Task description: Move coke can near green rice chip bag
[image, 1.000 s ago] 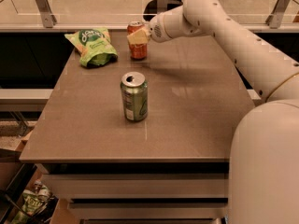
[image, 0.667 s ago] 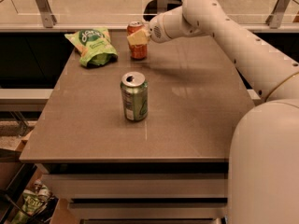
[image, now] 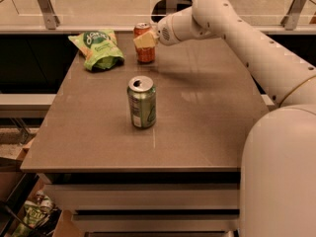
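The gripper's pale fingers (image: 144, 39) are opening just in front of the red-orange coke can, near its top. The gripper (image: 144, 36) sits beyond the green soda can (image: 142, 105), toward the far edge of the table (image: 207, 117), and reaches the coke can from the right side of the camera view. The coke can stands upright with its base on the tabletop, well apart from the green soda can and almost straight behind it.

The green rice chip bag (image: 98, 49) lies crumpled on the table, beyond the green soda can and to its left, near the far left corner. It sits close beside the coke can with a narrow strip of bare tabletop between them.

The green soda can stands upright near the middle of the brown table, its silver top open and a soft shadow falling beside it.

The white arm (image: 247, 38) runs from the gripper to the right of the green soda can, sloping down to the rounded robot body (image: 281, 177), which fills the lower right corner. Below and left of the green soda can, under the table's edge, lie green-labelled packages (image: 29, 216), too dim to tell apart.
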Available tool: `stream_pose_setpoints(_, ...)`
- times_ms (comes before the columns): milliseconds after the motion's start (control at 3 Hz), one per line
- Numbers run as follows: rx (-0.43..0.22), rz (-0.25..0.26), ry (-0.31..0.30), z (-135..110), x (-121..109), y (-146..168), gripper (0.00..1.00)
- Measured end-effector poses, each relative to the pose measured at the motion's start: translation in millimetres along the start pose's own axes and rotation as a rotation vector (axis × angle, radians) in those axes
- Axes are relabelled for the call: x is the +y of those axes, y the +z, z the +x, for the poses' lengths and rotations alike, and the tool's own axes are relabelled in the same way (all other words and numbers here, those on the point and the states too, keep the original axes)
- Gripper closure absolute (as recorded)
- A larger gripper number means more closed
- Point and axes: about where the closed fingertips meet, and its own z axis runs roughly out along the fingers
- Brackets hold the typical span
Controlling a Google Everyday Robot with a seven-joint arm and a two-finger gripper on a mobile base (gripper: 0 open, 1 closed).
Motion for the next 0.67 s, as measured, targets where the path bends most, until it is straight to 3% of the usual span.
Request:
stream_pose_setpoints(333, 0.0, 0.0, 0.0, -0.2, 0.1, 0.0, 0.12)
stream_pose_setpoints(667, 0.002, -0.004, 0.0, 0.7, 1.7, 2.8, 0.0)
